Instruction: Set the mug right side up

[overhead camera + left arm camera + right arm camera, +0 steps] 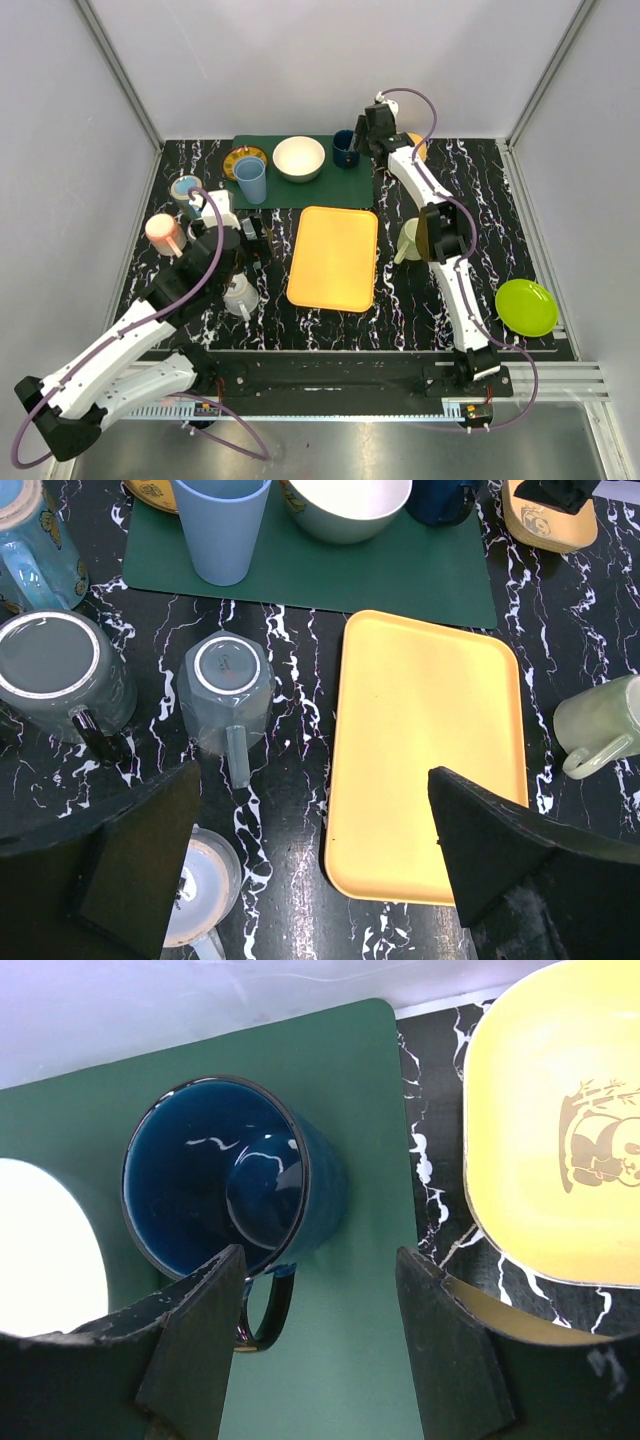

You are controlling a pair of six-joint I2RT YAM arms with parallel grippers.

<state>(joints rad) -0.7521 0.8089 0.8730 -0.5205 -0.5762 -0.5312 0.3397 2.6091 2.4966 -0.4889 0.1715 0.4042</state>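
Note:
A dark blue mug (230,1175) stands right side up on the green mat (350,1360), mouth up, its handle toward my right gripper; in the top view it (345,148) sits at the mat's right end. My right gripper (320,1260) (365,132) is open just above and beside it, holding nothing. My left gripper (315,775) (255,235) is open and empty over the table left of the yellow tray (430,750). Ahead of it, two grey mugs stand bottom up: an octagonal one (228,685) and a round one with a black handle (50,670).
A white mug (200,890) (240,297) is by my left finger. A light blue cup (251,180), a white bowl (299,157) and a patterned plate (243,157) are on the mat. Also here are a butterfly mug (185,188), a pink cup (165,233), a pale green mug (408,240), a panda plate (560,1140) and a lime plate (526,307).

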